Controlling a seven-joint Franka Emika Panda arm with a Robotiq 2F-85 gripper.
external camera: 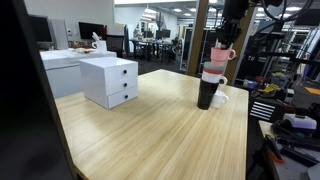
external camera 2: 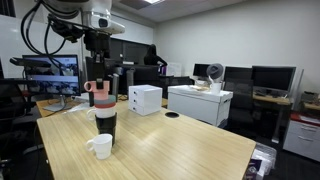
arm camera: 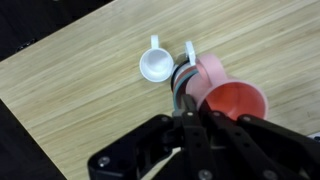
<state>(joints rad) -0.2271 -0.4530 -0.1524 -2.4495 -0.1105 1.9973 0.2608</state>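
- Well, the claw (arm camera: 182,95) is pinched shut on the rim of the pink cup (arm camera: 230,100), which hangs right under it
- The pink cup is just above a stack of cups (external camera: 208,90); I cannot tell if they touch
- A small white mug (arm camera: 154,67) stands on the table (external camera: 150,130), just beside the stack
- The cups are round and smooth, and the table is pale stripy wood
- In the wrist view the claw hides part of the rim, and the pink cup hides most of the stack
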